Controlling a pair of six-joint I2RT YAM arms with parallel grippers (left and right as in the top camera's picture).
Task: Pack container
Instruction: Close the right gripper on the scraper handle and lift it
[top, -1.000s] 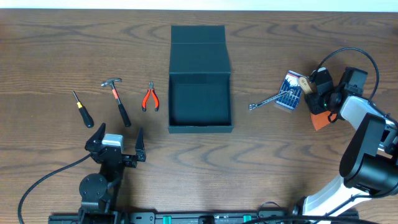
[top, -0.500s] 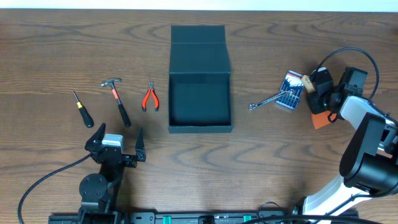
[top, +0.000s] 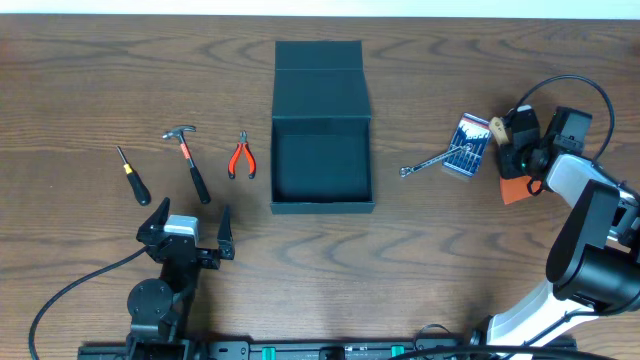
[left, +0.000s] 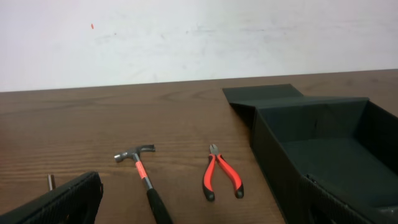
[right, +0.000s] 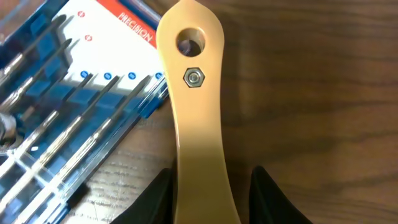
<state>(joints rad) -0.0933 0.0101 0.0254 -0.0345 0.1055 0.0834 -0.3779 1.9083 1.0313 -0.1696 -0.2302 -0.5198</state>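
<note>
Standing open in the middle of the table (top: 80, 80) is the container (top: 322, 208), a dark box with its flap lid (top: 320, 75) laid back flat on the far side. Inside, only its own dark floor shows.

To its left lie red-handled pliers (top: 240, 157), nearest the box, then a hammer (top: 188, 160) and a screwdriver (top: 132, 177), each apart from the others. To its right, well clear of the box, a wrench (top: 425, 164) rests with one end on or against a blue packet (top: 468, 146).

The left gripper (top: 187, 222) sits near the front edge, below the hammer, its jaws spread wide with nothing between them. The right gripper (top: 505, 135) is at the packet's right side, just above an orange scrap (top: 516, 192).

From above, only a small tan tip shows at the right gripper. The right wrist camera fills that in: a tan wooden handle (right: 196, 124) with a hole and a hex bolt runs up between the two dark fingers (right: 158, 196), and the packet (the word PRECISION is printed on it) holds a row of slim metal tools. The jaws stand narrow about the handle, but I cannot tell whether they actually clamp it.

The left wrist camera gives the low side view that the overhead lacks, showing the height of the box walls and, behind the table, a white wall (left: 186, 37).
</note>
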